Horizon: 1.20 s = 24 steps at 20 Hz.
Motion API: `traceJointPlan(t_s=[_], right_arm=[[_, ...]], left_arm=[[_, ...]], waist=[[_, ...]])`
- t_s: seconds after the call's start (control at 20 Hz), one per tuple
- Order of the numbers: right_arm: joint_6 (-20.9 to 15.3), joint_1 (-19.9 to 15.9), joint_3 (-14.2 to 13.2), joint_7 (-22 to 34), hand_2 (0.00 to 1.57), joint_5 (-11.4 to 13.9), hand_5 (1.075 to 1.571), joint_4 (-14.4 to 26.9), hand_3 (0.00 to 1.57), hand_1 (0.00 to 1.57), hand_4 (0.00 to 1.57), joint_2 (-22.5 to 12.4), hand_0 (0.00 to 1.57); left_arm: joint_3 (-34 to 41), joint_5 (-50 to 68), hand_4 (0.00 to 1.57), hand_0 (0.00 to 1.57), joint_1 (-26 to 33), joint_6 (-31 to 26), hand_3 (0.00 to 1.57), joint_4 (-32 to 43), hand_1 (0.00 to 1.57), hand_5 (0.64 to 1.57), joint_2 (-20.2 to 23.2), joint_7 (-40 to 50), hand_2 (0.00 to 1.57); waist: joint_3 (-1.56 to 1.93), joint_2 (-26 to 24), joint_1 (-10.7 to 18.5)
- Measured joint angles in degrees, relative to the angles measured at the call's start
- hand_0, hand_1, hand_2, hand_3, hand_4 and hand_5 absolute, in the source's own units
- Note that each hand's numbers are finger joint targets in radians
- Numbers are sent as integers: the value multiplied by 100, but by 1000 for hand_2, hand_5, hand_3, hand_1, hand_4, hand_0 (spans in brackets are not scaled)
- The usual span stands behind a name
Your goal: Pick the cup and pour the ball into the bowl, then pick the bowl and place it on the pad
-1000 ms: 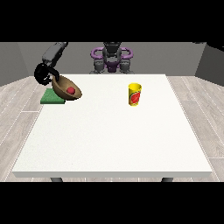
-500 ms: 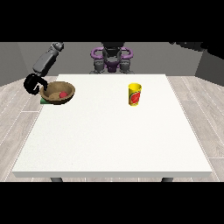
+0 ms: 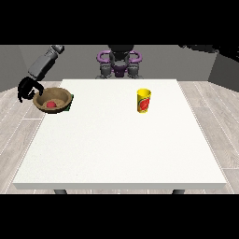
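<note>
Front view: a brown bowl sits at the table's far corner at the view's left, close to the side edge. Inside it lies a red ball, resting low against the bowl's inner wall on the side nearer the camera. A thin strip of green pad peeks out from under the bowl's rim at its right; the bowl covers almost all of the pad, so it appears to rest on it, roughly level.

The hand at the view's left is just beside the bowl's outer rim, past the table's edge. Its black fingers curve down and inward towards the rim. Whether they clasp the rim or have come free of it cannot be told at this size. Its grey forearm slants up and back towards the robot.

The yellow cup stands upright on the table, well apart from the bowl, towards the right of centre and in the far half. It bears a red mark on its side. Its inside is partly visible from here.

The robot's torso stands behind the far edge, with purple rings at the shoulders. The other hand is partly visible at the top right in this view.
</note>
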Motion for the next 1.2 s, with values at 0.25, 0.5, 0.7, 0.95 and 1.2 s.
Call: traceJointPlan(t_s=[0.25,0.5,0.7,0.95,1.2], right_arm=[[-99,11,193,-94,1571,200,1564,199,881,1571,999,179,1571],[-199,16,425,170,1571,346,1562,224,1374,1571,970,447,1571],[-116,-22,393,564,1571,238,1562,319,1367,1571,622,507,1571],[-240,-98,249,925,0,140,1503,449,0,0,0,188,0],[-294,-116,242,1108,0,166,1477,619,0,0,0,41,0]], left_arm=[[-22,155,680,0,82,22,0,-65,0,1554,26,236,0],[-181,79,670,0,129,11,0,186,0,1554,-25,245,0],[-220,-1,658,0,183,-79,0,448,0,1541,79,231,0],[-141,57,654,0,142,-149,0,636,0,1546,242,204,0],[-283,365,983,0,73,-99,0,318,0,1570,76,560,0]], waist=[[-5,-196,13],[-12,-600,-54],[-13,-848,-107],[-13,-820,-104],[-3,-1084,-65]])
